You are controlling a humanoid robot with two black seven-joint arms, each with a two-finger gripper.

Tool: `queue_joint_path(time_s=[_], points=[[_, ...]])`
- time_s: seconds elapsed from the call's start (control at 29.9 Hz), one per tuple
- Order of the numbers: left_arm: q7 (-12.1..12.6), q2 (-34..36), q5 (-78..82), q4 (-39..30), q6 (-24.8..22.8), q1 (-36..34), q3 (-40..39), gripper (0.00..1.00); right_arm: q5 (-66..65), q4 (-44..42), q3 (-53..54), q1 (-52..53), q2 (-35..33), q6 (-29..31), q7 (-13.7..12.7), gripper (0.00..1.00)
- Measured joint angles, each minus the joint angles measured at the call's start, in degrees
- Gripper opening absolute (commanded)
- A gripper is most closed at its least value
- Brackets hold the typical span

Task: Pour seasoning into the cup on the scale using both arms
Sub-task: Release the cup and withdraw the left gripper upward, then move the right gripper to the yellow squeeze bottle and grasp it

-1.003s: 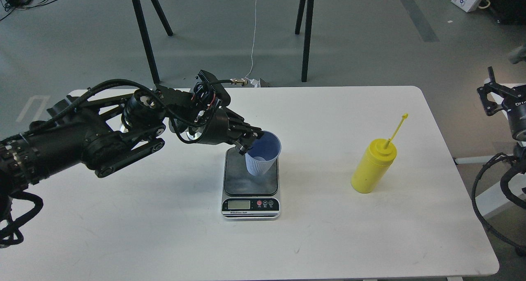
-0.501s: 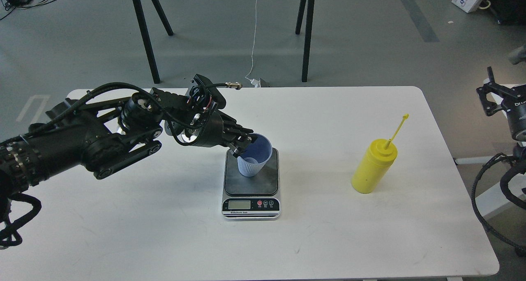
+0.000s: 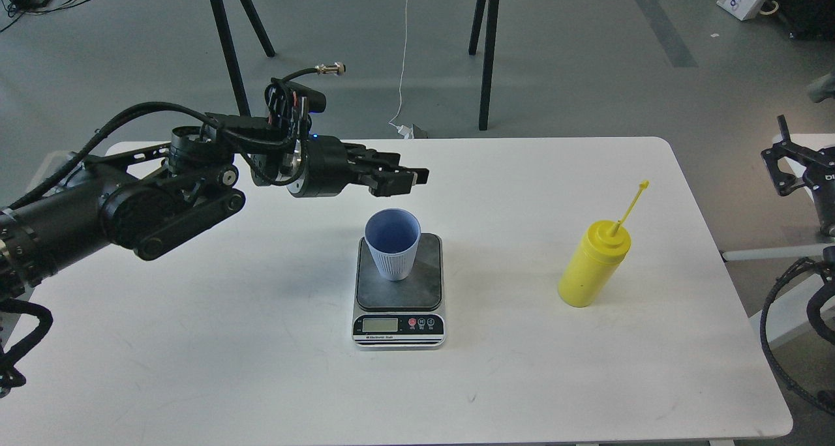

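Note:
The light-blue ribbed cup (image 3: 391, 245) stands upright on the left half of the scale's (image 3: 421, 283) dark platform, alone and untouched. My left gripper (image 3: 415, 178) hovers above and just behind the cup, clear of it, empty, with its fingers slightly apart. The yellow squeeze bottle (image 3: 592, 265) stands upright on the table to the right of the scale, its cap strap sticking up. My right gripper (image 3: 783, 159) is off the table's right edge, far from the bottle; it is dark and its fingers cannot be told apart.
The white table (image 3: 261, 341) carries only the scale and the bottle. Black trestle legs (image 3: 228, 48) and a white cable (image 3: 401, 68) stand on the floor behind the table. Black cables of the right arm (image 3: 776, 328) hang past the right edge.
My left gripper let go of the cup, then rose. The cup, tilted before, now stands upright on the scale. The right arm shifted slightly.

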Motion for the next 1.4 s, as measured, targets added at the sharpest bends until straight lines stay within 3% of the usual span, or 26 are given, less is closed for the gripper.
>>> queue_joint_path(time_s=[0.23,0.5,0.7,0.94,1.14,1.4], points=[[-0.16,1.71,-34.56,1.37,-0.54,0.42,-3.82,1.0,4.76,11.86,4.38,-14.57,0.75,0.0,-0.68,1.0],[0.52,1.59,-70.75,12.68,-8.68,0.67,-7.26,1.0,6.35,14.95,1.14,-26.7,8.16,0.0,-0.55,1.0],[0.98,1.61,-88.96,18.12,-9.59,3.0,-11.36,1.0,5.84,15.1,-5.91,-28.19,10.51,0.0,-0.16,0.99],[1.03,1.38,-93.24,18.89,-9.62,8.38,-18.92,1.0,5.05,14.46,-12.37,-23.4,12.1,0.0,-0.73,0.98],[1.56,1.2,-92.7,19.08,-9.62,9.41,-19.14,1.0,5.33,12.24,-21.98,-14.83,13.11,0.0,-1.66,0.97],[2.81,1.82,-92.64,19.14,-9.62,9.15,-19.28,1.0,5.57,8.77,-22.07,-12.99,18.79,0.0,-1.65,0.96]])
